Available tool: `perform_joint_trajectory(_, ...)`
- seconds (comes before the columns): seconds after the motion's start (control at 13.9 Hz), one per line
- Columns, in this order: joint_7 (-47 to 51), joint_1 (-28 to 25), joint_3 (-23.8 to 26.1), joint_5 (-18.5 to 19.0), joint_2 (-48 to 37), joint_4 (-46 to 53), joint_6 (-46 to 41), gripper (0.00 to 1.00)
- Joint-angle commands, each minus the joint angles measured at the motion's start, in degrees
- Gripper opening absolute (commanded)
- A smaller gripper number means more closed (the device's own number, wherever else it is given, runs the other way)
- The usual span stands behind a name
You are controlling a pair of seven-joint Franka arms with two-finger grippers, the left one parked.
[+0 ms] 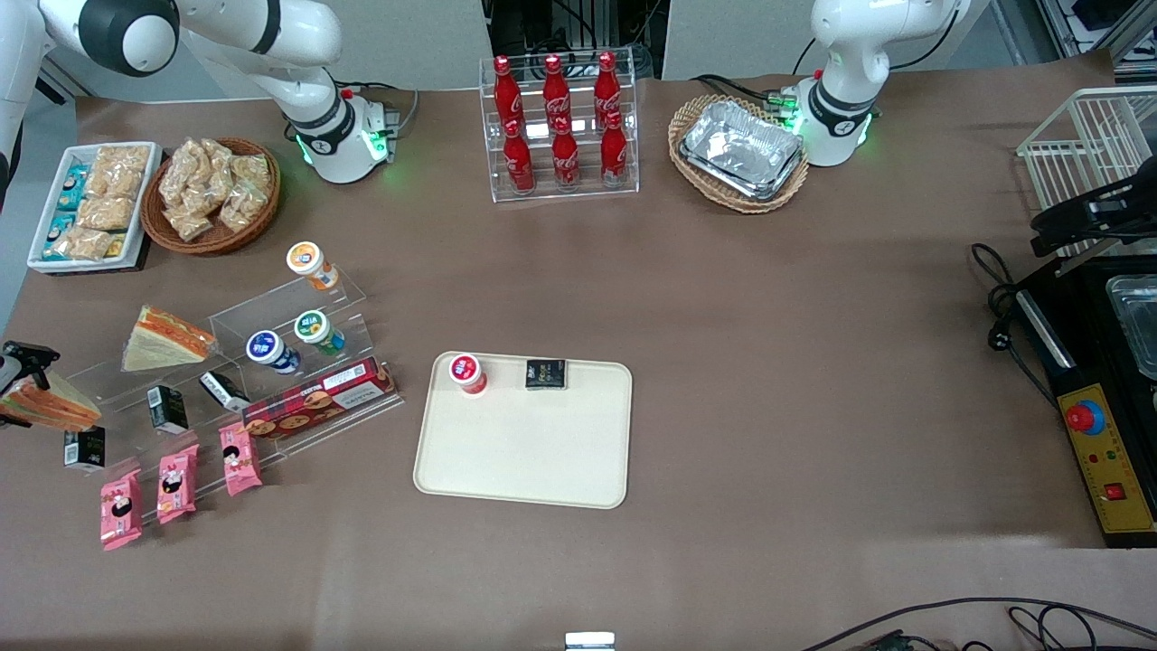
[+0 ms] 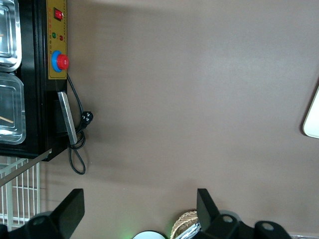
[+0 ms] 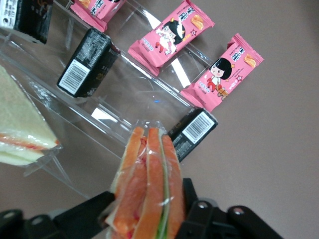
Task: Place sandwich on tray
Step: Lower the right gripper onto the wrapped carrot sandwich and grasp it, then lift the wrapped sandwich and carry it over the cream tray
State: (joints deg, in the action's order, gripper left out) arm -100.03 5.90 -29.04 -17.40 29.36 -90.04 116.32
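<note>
My right gripper (image 1: 25,384) is at the working arm's end of the table, beside the clear display stand (image 1: 226,380). In the right wrist view the gripper (image 3: 147,211) is closing on the clear-wrapped sandwich (image 3: 148,179), whose orange filling stripes stand up between the two black fingers. The front view shows the sandwich (image 1: 52,403) well above the table. The cream-beige tray (image 1: 524,452) lies at mid table, well away from the gripper. A red-capped cup (image 1: 468,372) and a black packet (image 1: 546,373) sit on it.
A triangular wedge sandwich (image 1: 167,339) rests on the stand, along with cups, black boxes (image 3: 88,62) and a long red box (image 1: 318,398). Pink snack packets (image 3: 221,72) lie below the gripper. A cola rack (image 1: 560,127), baskets and a white snack tray (image 1: 90,203) stand farther back.
</note>
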Motion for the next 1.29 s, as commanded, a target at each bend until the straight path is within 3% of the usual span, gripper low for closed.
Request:
perform_joint_trajectory(0.0,1.1,0.3,-0.2,-1.8,0.3,0.7,0.4,0.09)
perform_joint_trajectory(0.43,13.5,-1.2,0.6,-1.4,-1.5,6.6,-16.8,0.09)
perform_joint_trajectory(1.22,33.8,-27.0,0.7,-2.2,-3.2,13.2,-18.1,0.1)
